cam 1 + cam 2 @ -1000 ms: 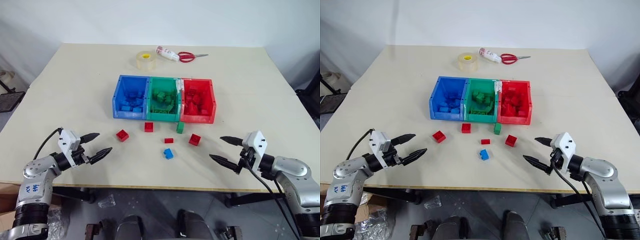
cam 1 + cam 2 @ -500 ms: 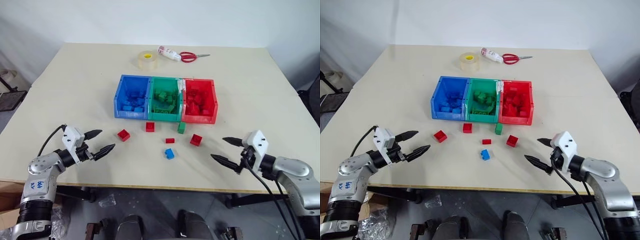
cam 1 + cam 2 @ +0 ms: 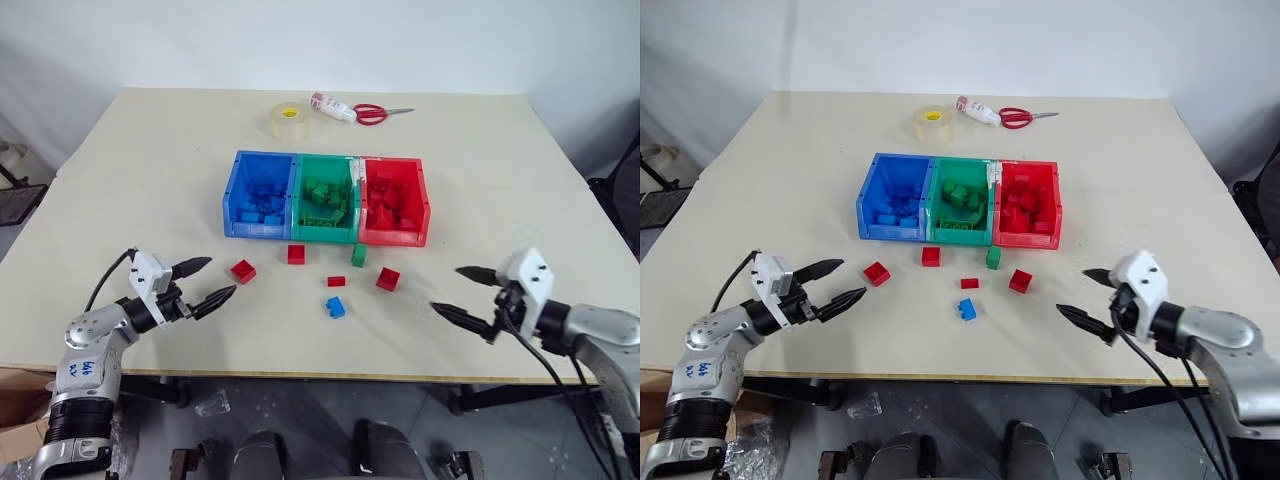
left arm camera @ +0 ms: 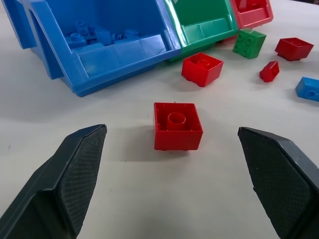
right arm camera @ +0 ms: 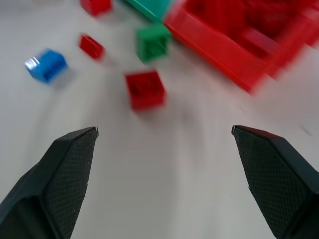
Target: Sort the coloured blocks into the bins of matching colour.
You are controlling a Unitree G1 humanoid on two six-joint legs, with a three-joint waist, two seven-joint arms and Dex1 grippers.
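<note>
Three joined bins stand mid-table: the blue bin (image 3: 258, 230), the green bin (image 3: 325, 234) and the red bin (image 3: 392, 237), each holding blocks of its own colour. Loose blocks lie in front of them: red ones (image 3: 243, 271) (image 3: 296, 254) (image 3: 388, 279), a small red one (image 3: 336, 281), a green one (image 3: 359, 256) and a blue one (image 3: 336, 307). My left gripper (image 3: 220, 277) is open just left of the leftmost red block (image 4: 178, 125), pointing at it. My right gripper (image 3: 446, 288) is open and empty, right of the red block (image 5: 145, 88).
A tape roll (image 3: 291, 120), a glue bottle (image 3: 333, 107) and red-handled scissors (image 3: 375, 113) lie at the far side of the table. The near table edge (image 3: 330, 374) runs just below both grippers.
My right gripper has lifted slightly and tilted, still open. The left gripper has stayed about where it was. No block has moved.
</note>
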